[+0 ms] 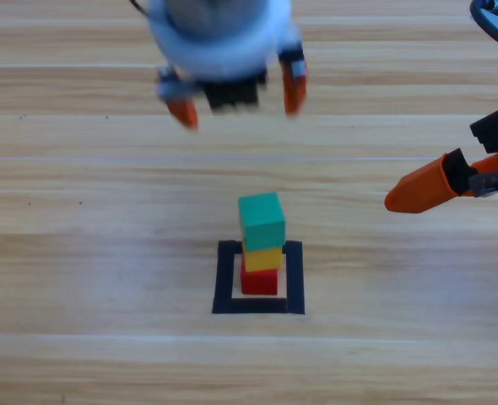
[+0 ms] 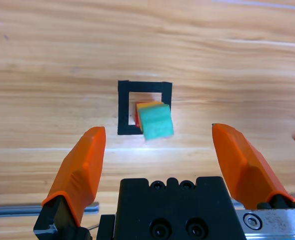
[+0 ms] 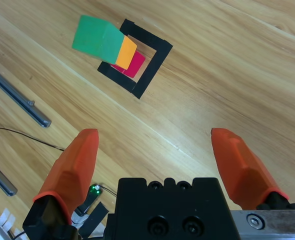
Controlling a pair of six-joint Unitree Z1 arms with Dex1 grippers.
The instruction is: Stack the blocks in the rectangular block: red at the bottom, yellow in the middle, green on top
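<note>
Completed stack: green cube [image 1: 262, 218] on yellow cube [image 1: 262, 256] on red cube [image 1: 259, 280], inside the black tape square [image 1: 225, 278] on the surface [image 1: 80, 253]. Left gripper [image 1: 236, 103] released, far side; right gripper [image 1: 422, 187] released, right. Any retreat should avoid the tower.

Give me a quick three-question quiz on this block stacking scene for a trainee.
1. True or false: the green cube sits on top of the stack.
2. Which cube touches the wood inside the tape square? A red, B yellow, C green.
3. Fill in: the left pincer is ____ and holds nothing.

Key: 1 true. 2 A, the red cube, with the yellow cube above it. 3 open; the right pincer is open too.
</note>
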